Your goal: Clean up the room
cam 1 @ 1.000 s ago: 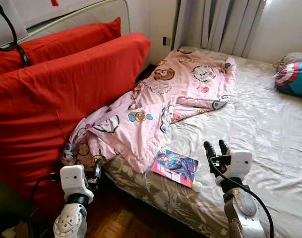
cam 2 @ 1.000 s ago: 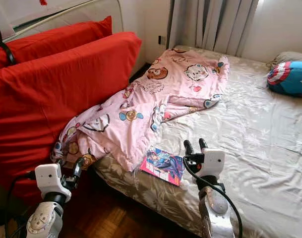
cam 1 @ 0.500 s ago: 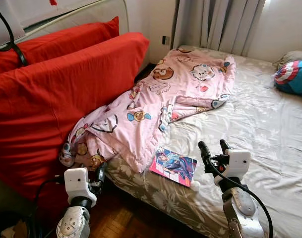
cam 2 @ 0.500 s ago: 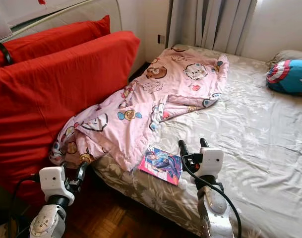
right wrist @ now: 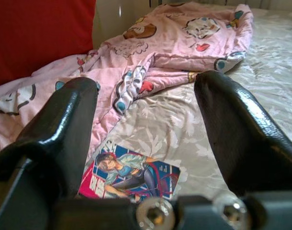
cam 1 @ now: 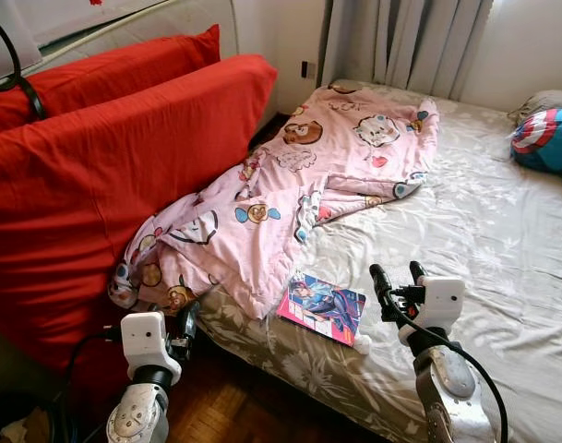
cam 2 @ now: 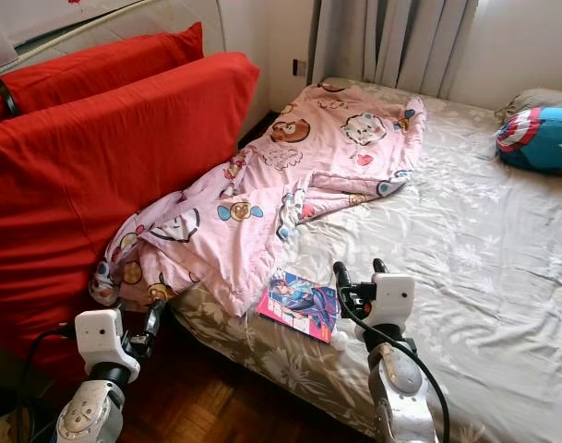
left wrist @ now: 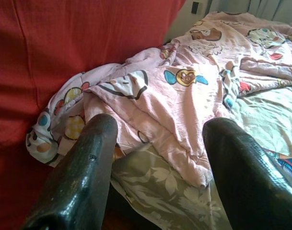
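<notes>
A pink cartoon-print blanket (cam 1: pixel 299 194) lies crumpled across the bed's left side, its lower end hanging over the near corner. A colourful comic book (cam 1: pixel 324 307) lies flat on the floral sheet (cam 1: pixel 484 231) beside the blanket's edge. My right gripper (cam 1: pixel 398 275) hovers open just right of the book, nothing between its fingers (right wrist: pixel 64 129); the book (right wrist: pixel 129 176) lies ahead of them. My left gripper (cam 1: pixel 186 323) is low by the bed's corner, open and empty, facing the blanket (left wrist: pixel 174 91).
Two big red cushions (cam 1: pixel 105 157) lean upright against the bed's left side. A blue shield-print pillow (cam 1: pixel 544 140) lies at the far right. Grey curtains (cam 1: pixel 400 46) hang behind. Wooden floor (cam 1: pixel 225 406) shows below the bed corner.
The right gripper has opened wider and stayed beside the book. The left arm sank lower toward the bed's corner. The camera view shifted slightly.
</notes>
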Motion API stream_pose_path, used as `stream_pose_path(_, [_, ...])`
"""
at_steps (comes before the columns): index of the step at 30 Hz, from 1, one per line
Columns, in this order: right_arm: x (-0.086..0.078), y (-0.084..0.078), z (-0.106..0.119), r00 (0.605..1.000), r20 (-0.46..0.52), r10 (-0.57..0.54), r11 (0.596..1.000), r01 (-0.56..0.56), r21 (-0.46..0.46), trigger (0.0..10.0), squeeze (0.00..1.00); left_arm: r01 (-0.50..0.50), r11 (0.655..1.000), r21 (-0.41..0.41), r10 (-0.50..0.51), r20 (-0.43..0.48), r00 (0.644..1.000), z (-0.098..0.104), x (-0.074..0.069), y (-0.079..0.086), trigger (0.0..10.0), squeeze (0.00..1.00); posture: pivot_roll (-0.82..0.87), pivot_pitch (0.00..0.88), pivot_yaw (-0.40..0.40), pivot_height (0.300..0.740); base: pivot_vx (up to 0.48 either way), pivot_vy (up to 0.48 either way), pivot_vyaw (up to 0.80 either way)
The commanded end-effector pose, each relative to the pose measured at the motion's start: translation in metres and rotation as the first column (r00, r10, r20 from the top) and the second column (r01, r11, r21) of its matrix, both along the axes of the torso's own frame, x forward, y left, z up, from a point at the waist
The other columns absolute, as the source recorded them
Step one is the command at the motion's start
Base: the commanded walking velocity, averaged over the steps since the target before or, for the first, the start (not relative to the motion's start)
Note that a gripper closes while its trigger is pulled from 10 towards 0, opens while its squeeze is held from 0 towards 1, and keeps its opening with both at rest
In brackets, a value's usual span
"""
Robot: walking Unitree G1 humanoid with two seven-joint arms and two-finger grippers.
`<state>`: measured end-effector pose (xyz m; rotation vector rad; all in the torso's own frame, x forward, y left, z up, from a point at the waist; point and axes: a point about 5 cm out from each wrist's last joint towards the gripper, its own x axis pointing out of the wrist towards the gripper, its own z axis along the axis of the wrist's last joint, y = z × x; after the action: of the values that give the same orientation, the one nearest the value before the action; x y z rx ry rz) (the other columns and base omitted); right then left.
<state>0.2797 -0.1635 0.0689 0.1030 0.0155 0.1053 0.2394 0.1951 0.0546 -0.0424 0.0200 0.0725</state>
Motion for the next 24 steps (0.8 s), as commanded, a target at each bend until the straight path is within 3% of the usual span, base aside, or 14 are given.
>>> stream_pose_path(1, [-0.0002, 0.0005, -0.0001, 1.000, 0.000, 0.005, 1.000, -0.005, -0.007, 10.0, 0.00, -0.012, 1.000, -0.001, 0.012, 0.000, 1.000, 0.0022, -0.0009, 0.0025, 10.0, 0.00, -0.17, 0.116, -0.018, 0.710, 0.000, 0.000, 0.00])
stream_pose_path(7, [-0.0026, -0.0011, 0.0008, 1.000, 0.005, -0.009, 0.999, 0.009, 0.038, 10.0, 0.00, -0.012, 1.000, 0.001, 0.012, -0.002, 1.000, 0.0022, -0.0006, 0.0023, 10.0, 0.00, -0.17, 0.124, -0.020, 0.710, 0.000, 0.000, 0.00])
stream_pose_path(13, [-0.0011, 0.0001, -0.0044, 0.999, -0.043, -0.004, 1.000, 0.004, 0.011, 10.0, 0.00, -0.013, 1.000, -0.002, 0.013, -0.001, 1.000, 0.0024, -0.0002, 0.0018, 10.0, 0.00, -0.18, 0.126, -0.022, 0.695, 0.000, 0.000, 0.00])
stream_pose_path(16, [-0.0008, 0.0012, -0.0033, 0.999, -0.037, 0.003, 1.000, -0.002, 0.017, 10.0, 0.00, -0.013, 1.000, -0.007, 0.013, -0.001, 1.000, 0.0021, 0.0005, -0.0006, 10.0, 0.00, -0.17, 0.125, -0.023, 0.675, 0.000, 0.000, 0.00])
stream_pose_path(24, [-0.0026, 0.0008, -0.0028, 1.000, -0.023, 0.004, 1.000, -0.004, 0.029, 10.0, 0.00, -0.019, 1.000, -0.006, 0.019, -0.001, 1.000, 0.0025, 0.0011, 0.0000, 10.0, 0.00, -0.17, 0.123, -0.025, 0.675, 0.000, 0.000, 0.00])
